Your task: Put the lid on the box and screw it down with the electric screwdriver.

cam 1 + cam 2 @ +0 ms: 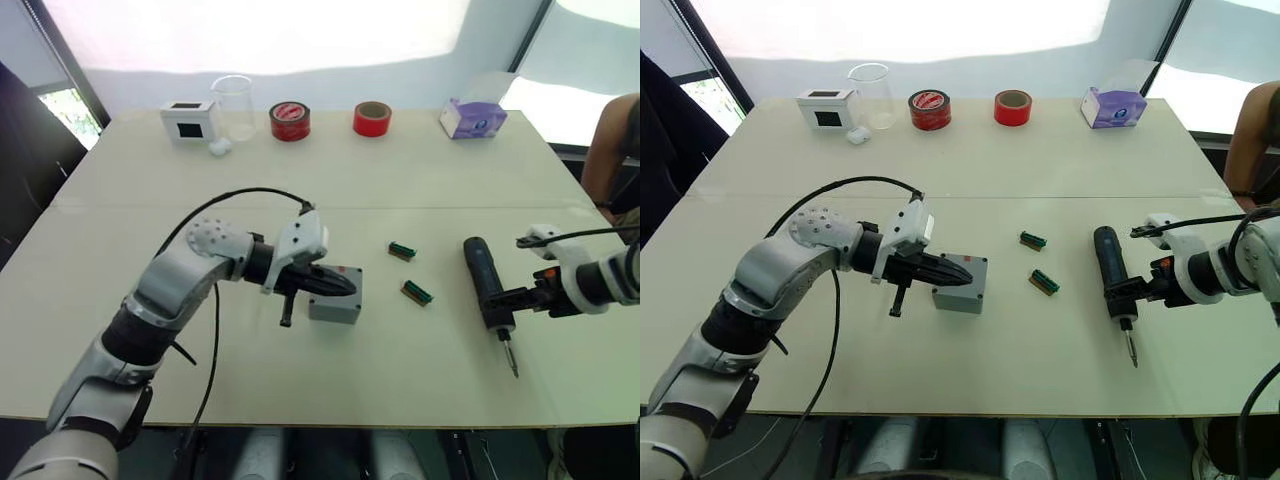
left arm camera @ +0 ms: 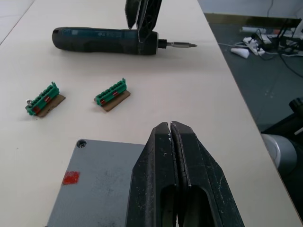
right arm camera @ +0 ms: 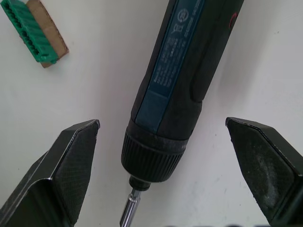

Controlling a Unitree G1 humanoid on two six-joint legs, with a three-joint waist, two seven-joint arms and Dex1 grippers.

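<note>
The grey box (image 1: pixel 335 297) stands at the table's middle, and the flat grey lid (image 2: pixel 99 184) covers its top; a corner screw hole and a small red mark show on the lid. My left gripper (image 1: pixel 350 287) is shut, its tips lying over the lid with nothing between them; whether they touch it I cannot tell. To the right lies the electric screwdriver (image 1: pixel 487 278), black, its silver bit pointing toward the near edge. My right gripper (image 3: pixel 163 132) is open, one finger on each side of the screwdriver's front collar, with gaps on both sides.
Two green terminal blocks (image 1: pixel 402 250) (image 1: pixel 417 292) lie between box and screwdriver. Along the far edge stand a white box with a black screen (image 1: pixel 190 120), a glass beaker (image 1: pixel 233 105), two red tape rolls (image 1: pixel 290 121) (image 1: pixel 372 118) and a purple tissue box (image 1: pixel 473 118). A person (image 1: pixel 615 150) is at the right.
</note>
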